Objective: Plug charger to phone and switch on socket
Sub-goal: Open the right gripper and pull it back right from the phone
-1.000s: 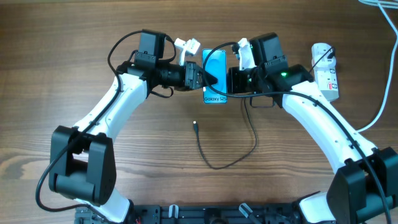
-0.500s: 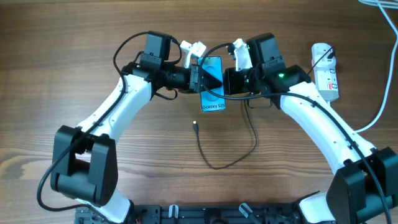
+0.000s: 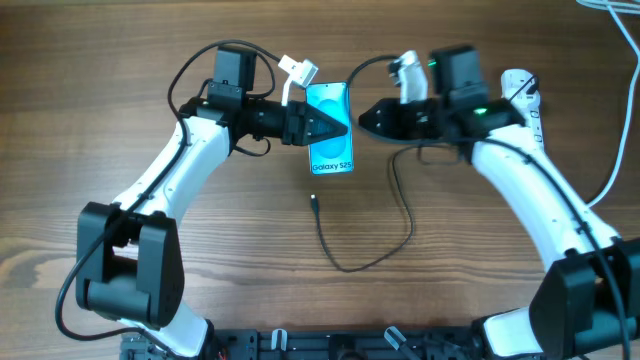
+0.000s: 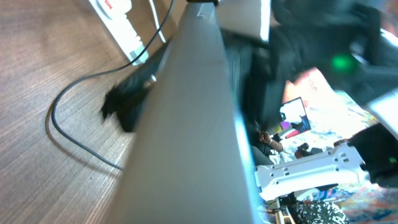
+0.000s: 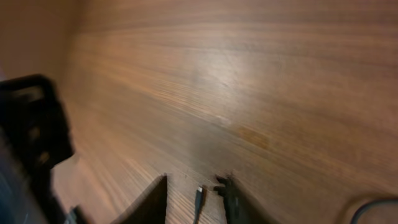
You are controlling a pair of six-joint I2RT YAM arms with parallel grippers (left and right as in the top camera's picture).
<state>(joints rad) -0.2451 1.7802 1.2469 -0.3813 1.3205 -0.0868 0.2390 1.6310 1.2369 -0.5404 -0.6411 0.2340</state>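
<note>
The phone (image 3: 330, 130) shows its teal screen, lifted off the table with my left gripper (image 3: 337, 127) shut on its left side. In the left wrist view its grey back (image 4: 186, 137) fills the middle and hides the fingers. My right gripper (image 3: 363, 115) hangs open just right of the phone, apart from it. The charger cable (image 3: 345, 268) loops over the table, its metal-tipped connector (image 3: 313, 200) lying loose below the phone. That connector (image 5: 199, 200) also appears on the wood between my right gripper's (image 5: 193, 198) spread fingers. The white socket (image 3: 512, 78) lies far right, partly under the right arm.
A thick white cord (image 3: 625, 40) runs off the back right corner. The socket (image 4: 118, 22) and a stretch of black cable (image 4: 68, 127) show in the left wrist view, beyond the phone. Bare wood lies in front of both arms.
My right gripper has opened and let go of the phone. The left gripper has kept the phone and lifted it slightly.
</note>
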